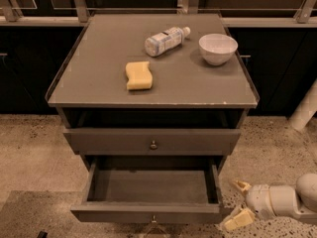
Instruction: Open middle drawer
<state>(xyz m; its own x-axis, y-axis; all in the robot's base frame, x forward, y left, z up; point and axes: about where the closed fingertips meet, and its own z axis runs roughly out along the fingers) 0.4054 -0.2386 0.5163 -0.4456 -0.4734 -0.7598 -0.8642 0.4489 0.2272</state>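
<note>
Gripper (pixel 237 205) sits lower right, fingers spread and empty, just beside the middle drawer (pixel 124 212). Drawer's already pulled out, so I'm guessing nothing's left to grab.
</note>
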